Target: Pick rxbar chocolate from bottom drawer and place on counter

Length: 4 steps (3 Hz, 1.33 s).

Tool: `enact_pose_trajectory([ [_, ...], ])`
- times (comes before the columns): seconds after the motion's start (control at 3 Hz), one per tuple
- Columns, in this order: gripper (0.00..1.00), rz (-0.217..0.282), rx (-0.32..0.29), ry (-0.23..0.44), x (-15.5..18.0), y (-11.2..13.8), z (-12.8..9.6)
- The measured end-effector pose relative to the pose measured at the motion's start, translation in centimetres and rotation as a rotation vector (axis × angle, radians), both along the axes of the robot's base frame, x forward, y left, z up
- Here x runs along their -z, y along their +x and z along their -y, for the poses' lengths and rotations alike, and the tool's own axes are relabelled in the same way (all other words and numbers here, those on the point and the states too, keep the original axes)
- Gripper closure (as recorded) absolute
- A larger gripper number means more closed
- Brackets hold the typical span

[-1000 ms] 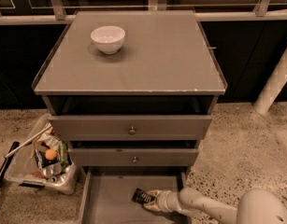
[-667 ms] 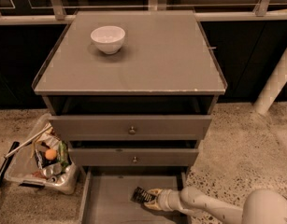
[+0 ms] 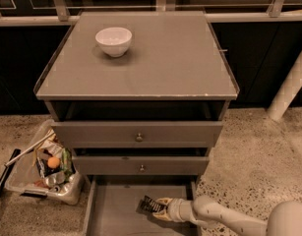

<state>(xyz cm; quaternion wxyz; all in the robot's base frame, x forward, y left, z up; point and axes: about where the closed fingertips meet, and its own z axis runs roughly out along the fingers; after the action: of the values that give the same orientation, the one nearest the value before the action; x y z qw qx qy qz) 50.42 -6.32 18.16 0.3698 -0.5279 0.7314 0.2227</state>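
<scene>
The rxbar chocolate (image 3: 149,204), a small black wrapper with pale lettering, is tilted just above the floor of the open bottom drawer (image 3: 116,215). My gripper (image 3: 159,208) reaches into the drawer from the right and is shut on the bar's right end. The counter (image 3: 160,58) is the glossy grey top of the cabinet, well above the gripper. My pale arm (image 3: 224,218) runs off to the lower right.
A white bowl (image 3: 113,41) stands on the counter's back left. Two upper drawers with round knobs (image 3: 139,137) overhang the bottom drawer. A clear bin of rubbish (image 3: 45,168) sits on the floor to the left. A white post (image 3: 288,87) stands at right.
The gripper and the bar have shifted very slightly upward in the drawer. Nothing else has moved.
</scene>
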Motion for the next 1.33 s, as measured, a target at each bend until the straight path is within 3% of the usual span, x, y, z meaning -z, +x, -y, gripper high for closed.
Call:
enact_pose_trajectory([
  [1.33, 1.0, 0.076, -0.021, -0.035, -7.4, 0.3, 2.4],
])
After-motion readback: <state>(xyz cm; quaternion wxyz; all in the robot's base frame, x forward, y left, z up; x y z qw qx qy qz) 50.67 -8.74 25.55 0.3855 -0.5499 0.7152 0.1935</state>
